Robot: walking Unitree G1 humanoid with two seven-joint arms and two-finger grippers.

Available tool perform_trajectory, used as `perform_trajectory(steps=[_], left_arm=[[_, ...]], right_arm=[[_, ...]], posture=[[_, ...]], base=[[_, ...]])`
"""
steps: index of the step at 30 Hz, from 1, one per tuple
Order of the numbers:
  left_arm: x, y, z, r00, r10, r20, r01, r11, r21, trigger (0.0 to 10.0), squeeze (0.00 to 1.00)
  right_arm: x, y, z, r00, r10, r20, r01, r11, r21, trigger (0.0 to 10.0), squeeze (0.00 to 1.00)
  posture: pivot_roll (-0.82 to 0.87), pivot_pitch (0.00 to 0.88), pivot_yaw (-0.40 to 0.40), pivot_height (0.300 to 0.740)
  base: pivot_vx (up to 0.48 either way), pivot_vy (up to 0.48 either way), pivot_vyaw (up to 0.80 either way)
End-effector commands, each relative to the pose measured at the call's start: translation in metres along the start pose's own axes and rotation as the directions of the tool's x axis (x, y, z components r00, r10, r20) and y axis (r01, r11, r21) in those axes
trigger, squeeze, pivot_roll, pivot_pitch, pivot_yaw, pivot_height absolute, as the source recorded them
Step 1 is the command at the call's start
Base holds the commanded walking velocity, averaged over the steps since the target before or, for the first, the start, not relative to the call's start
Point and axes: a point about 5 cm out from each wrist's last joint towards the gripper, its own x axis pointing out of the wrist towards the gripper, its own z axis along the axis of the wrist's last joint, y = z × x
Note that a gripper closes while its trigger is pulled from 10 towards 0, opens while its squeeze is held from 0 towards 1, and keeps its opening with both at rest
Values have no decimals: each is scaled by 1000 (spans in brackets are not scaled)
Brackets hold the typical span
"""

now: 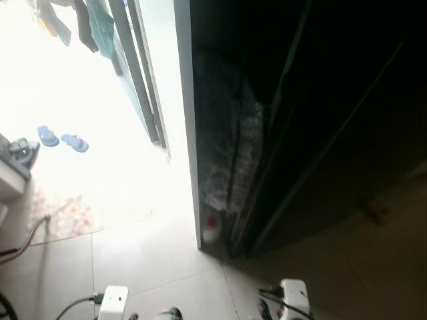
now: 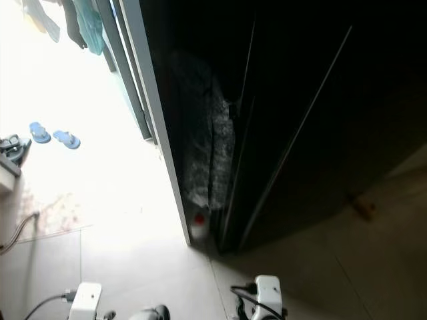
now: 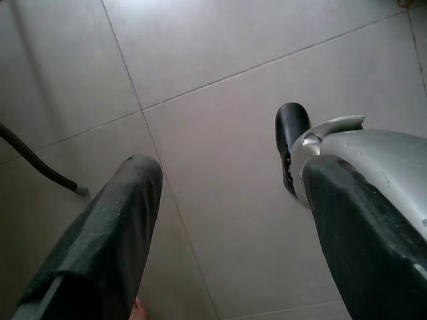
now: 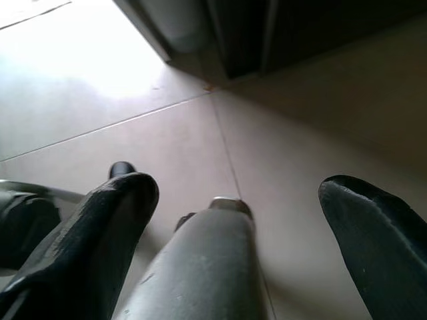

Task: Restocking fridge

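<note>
A tall black fridge (image 1: 327,113) stands ahead on the right, its doors closed and dark. In the narrow gap beside it hangs a grey patterned cloth (image 1: 230,147), with a small red-capped bottle (image 1: 211,229) on the floor beneath. Both arms hang at my sides. My left gripper (image 3: 230,213) is open over bare floor tiles, with nothing between its fingers (image 3: 120,220). My right gripper (image 4: 243,200) is also open and empty, low above the tiles near the fridge's bottom corner. My own silver leg (image 4: 200,267) shows beyond it.
A very bright doorway with a sliding door frame (image 1: 143,87) opens on the left. Blue slippers (image 1: 61,139) lie outside and clothes (image 1: 93,23) hang above. A bent metal leg stands on the left floor. A small brown object (image 1: 373,212) lies near the fridge's right.
</note>
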Motion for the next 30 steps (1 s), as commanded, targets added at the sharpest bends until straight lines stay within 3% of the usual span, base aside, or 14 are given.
perform_trajectory(steps=[1, 12, 13, 15, 27, 30], left_arm=[[-1, -3, -5, 1000, -4, -11, 4, 1000, -17, 10000, 0], [-1, -9, -2, 1000, -14, 3, 14, 1000, -27, 10000, 0], [-1, -9, -1, 1000, -13, 4, 13, 999, -33, 10000, 0], [0, -8, -1, 1000, -1, 2, 1, 997, -83, 10000, 0], [1, -10, 9, 999, -2, 46, 6, 996, -94, 10000, 0], [2, -8, 15, 998, 11, 64, -3, 992, -130, 10000, 0]], right_arm=[[-4, -5, -12, 999, -9, -41, 9, 1000, -2, 10000, 0], [-5, -8, -12, 999, -8, -40, 7, 1000, -13, 10000, 0], [-6, -18, -10, 999, -14, -35, 13, 1000, -13, 10000, 0], [-7, -22, -9, 999, -15, -35, 14, 1000, -15, 10000, 0], [-8, -15, -20, 998, -3, -67, 1, 1000, -23, 10000, 0], [-8, -13, -19, 998, 1, -65, -3, 1000, -25, 10000, 0]], posture=[[-142, 167, -22, 740], [-146, 139, -21, 740], [-144, 135, -20, 740], [-144, 131, -19, 740], [-137, 120, -21, 740], [-135, 132, -26, 740]], base=[[0, 0, 800], [0, 0, 800], [0, 0, 800], [0, 0, 800], [0, 0, 800], [0, 0, 800]])
